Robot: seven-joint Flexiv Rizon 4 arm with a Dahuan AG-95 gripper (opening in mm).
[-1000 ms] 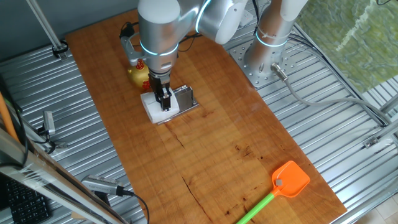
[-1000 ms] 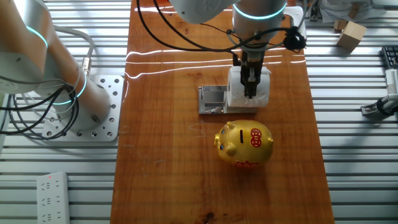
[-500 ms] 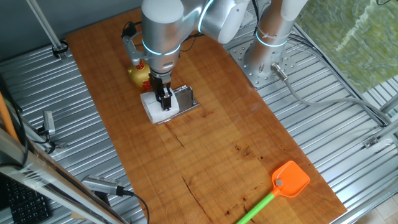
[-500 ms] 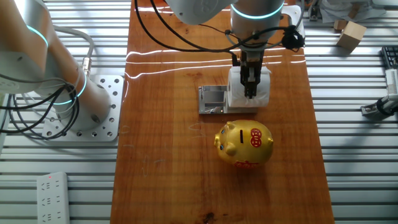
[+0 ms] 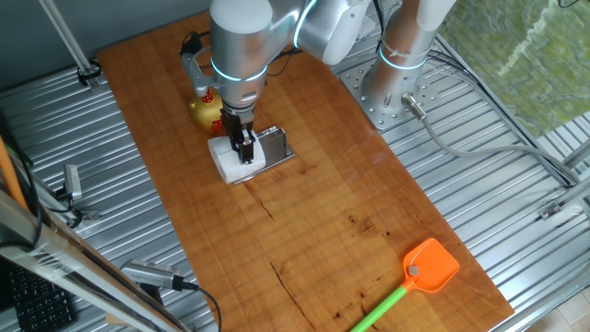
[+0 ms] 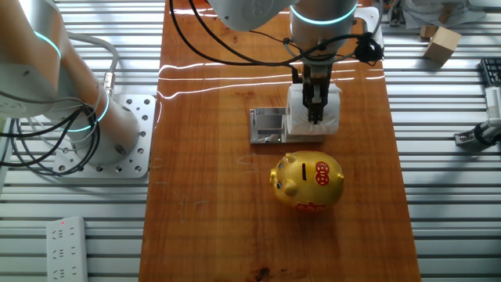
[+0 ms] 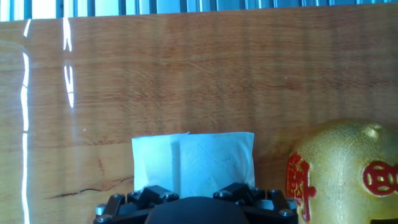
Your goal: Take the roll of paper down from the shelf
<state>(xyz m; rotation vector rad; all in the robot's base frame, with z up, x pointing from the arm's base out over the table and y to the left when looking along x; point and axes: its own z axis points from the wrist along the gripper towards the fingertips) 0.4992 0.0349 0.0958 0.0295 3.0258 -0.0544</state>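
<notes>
The white roll of paper [image 5: 229, 159] rests on the left side of the small silver shelf [image 5: 276, 145]. In the other fixed view the roll [image 6: 329, 112] lies on the right side of the shelf [image 6: 268, 125], whose left side is bare. My gripper [image 5: 243, 153] points straight down onto the roll, its two black fingers close together and pinching the roll's top; it also shows in the other fixed view [image 6: 314, 113]. The hand view shows the roll [image 7: 199, 158] just beyond the gripper's black base; the fingertips are hidden there.
A gold and red piggy-bank figurine [image 6: 308, 181] stands close beside the roll, and also shows in the hand view [image 7: 348, 171]. An orange toy shovel [image 5: 419, 272] lies at the table's near right corner. A second arm's base [image 5: 392, 83] stands on the metal bench.
The arm shifted very slightly between one second ago and half a second ago, then held still. The roll, shelf and fingers stay in the same place.
</notes>
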